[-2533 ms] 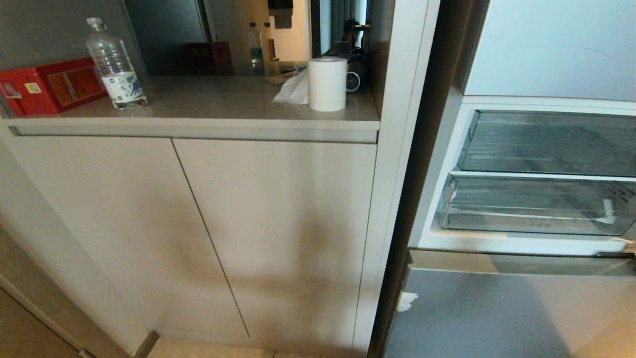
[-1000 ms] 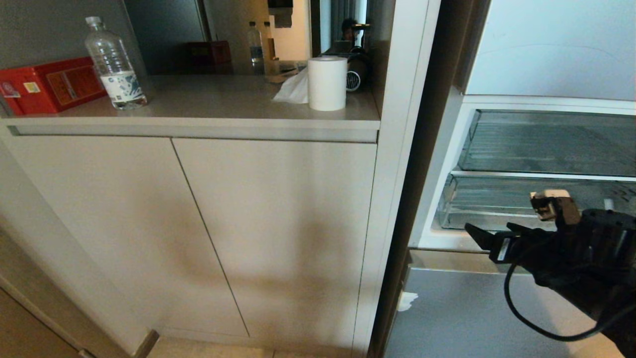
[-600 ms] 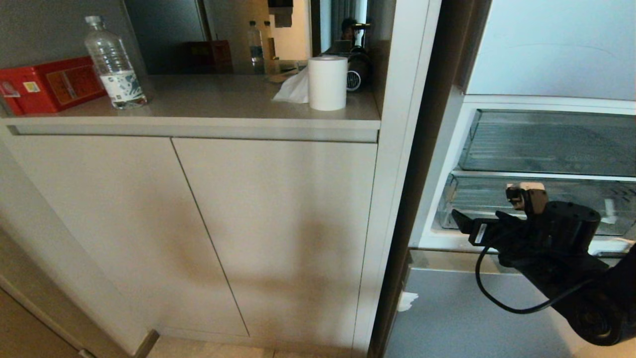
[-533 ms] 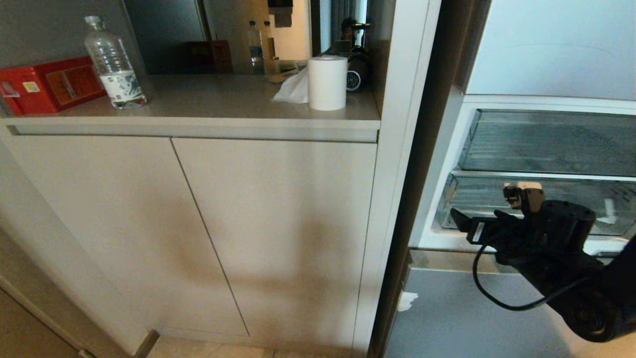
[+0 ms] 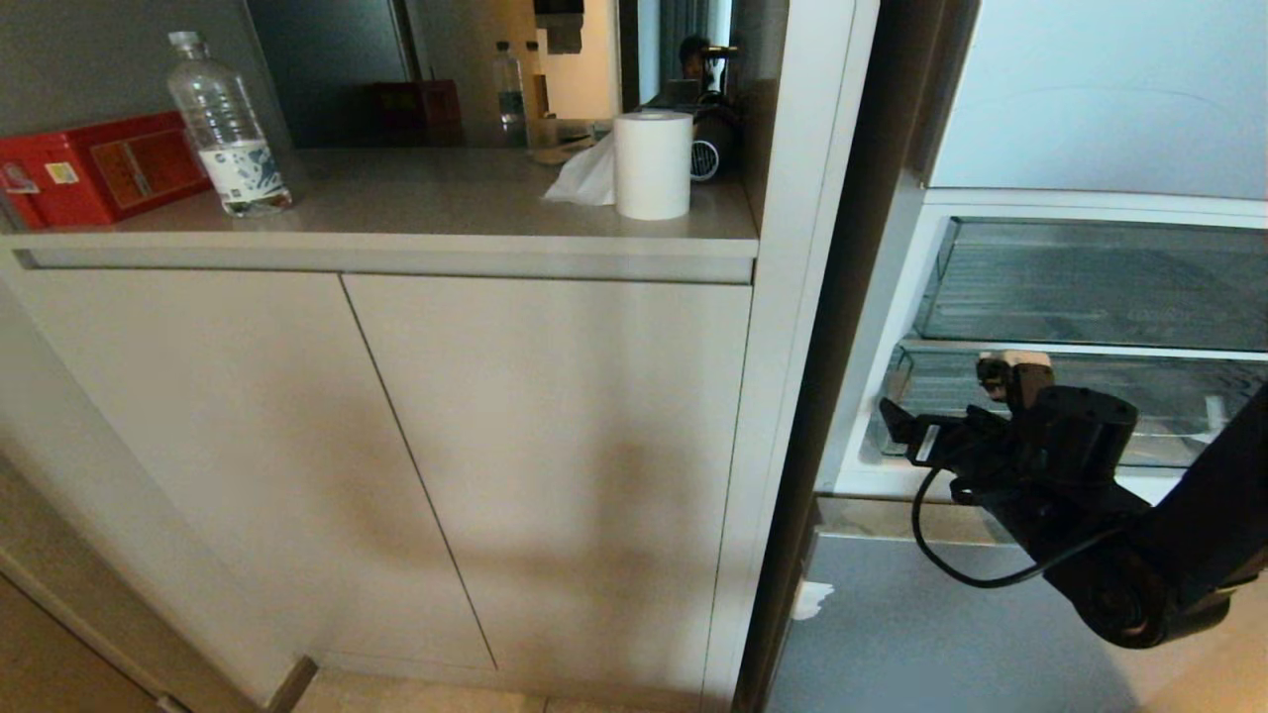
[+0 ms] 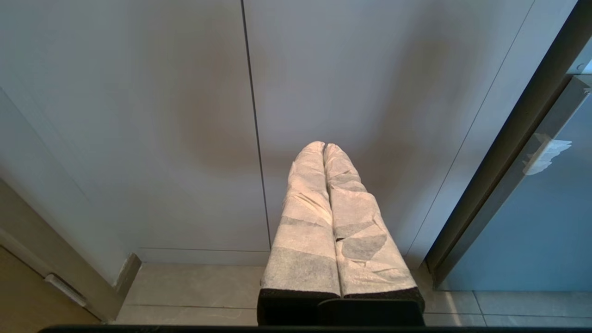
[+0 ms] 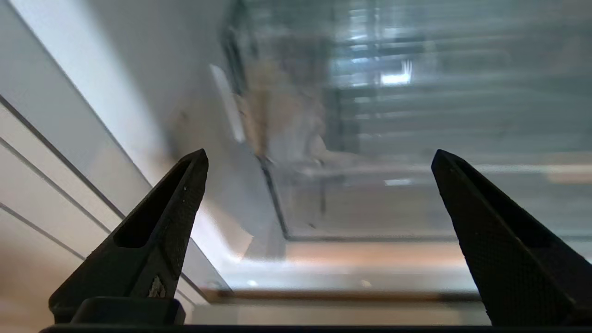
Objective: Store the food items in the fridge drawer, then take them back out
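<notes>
Two black fingers gape wide on the right gripper (image 5: 897,421); shallow transparent plastic fridge drawer (image 5: 1169,396) looks light, slick: grab its white-edged front.

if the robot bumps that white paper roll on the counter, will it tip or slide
The paper roll stands upright on its flat end, taller than wide, so a high nudge would probably tip it. Once down, its round side would likely let it roll. It looks like soft paper, so probably light and easily shoved across the smooth counter.
</notes>
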Controlling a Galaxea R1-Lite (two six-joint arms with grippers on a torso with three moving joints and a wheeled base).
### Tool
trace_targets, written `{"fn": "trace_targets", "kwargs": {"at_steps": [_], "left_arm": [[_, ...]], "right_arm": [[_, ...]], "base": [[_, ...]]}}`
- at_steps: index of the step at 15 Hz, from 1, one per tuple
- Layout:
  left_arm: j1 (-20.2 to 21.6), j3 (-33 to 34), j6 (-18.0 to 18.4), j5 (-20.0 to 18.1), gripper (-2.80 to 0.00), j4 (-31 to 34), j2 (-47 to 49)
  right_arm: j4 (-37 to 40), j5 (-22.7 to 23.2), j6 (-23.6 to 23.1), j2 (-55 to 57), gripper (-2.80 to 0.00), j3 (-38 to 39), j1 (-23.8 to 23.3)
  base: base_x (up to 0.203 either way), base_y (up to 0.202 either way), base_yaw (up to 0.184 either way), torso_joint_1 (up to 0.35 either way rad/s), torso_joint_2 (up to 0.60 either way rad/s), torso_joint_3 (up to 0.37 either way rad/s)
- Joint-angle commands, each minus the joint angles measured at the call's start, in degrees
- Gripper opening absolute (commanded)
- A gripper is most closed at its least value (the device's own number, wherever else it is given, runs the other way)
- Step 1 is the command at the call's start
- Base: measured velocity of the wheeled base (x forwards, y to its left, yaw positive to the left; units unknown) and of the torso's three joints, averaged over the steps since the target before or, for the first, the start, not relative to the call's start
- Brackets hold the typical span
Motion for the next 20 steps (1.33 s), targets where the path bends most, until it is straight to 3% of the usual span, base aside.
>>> {"fn": "trace_targets", "kwargs": {"at_steps": [1, 11, 12, 20], "left_arm": [[0.01, 0.09, -0.02, 0.01, -2.80, -0.02, 0.09], [0.01, 0.09, -0.02, 0.01, -2.80, -0.02, 0.09], [0.01, 0.09, -0.02, 0.01, -2.80, -0.02, 0.09], [0.01, 0.09, -0.02, 0.01, -2.80, -0.02, 0.09]], "right_arm": [[-0.47, -0.27, 0.08, 0.27, 0.00, -1.61, 0.16], [-0.30, -1.24, -0.09, 2.73, 0.00, -5.21, 0.81], [-0.30, -1.24, -0.05, 2.73, -2.80, -5.24, 1.18], [-0.30, -1.68, -0.01, 3.41, -2.80, -5.81, 3.94]], "base": [[0.000, 0.000, 0.000, 0.000, 0.00, 0.000], [0.000, 0.000, 0.000, 0.000, 0.00, 0.000], [0.000, 0.000, 0.000, 0.000, 0.00, 0.000], [0.000, 0.000, 0.000, 0.000, 0.00, 0.000]]}}
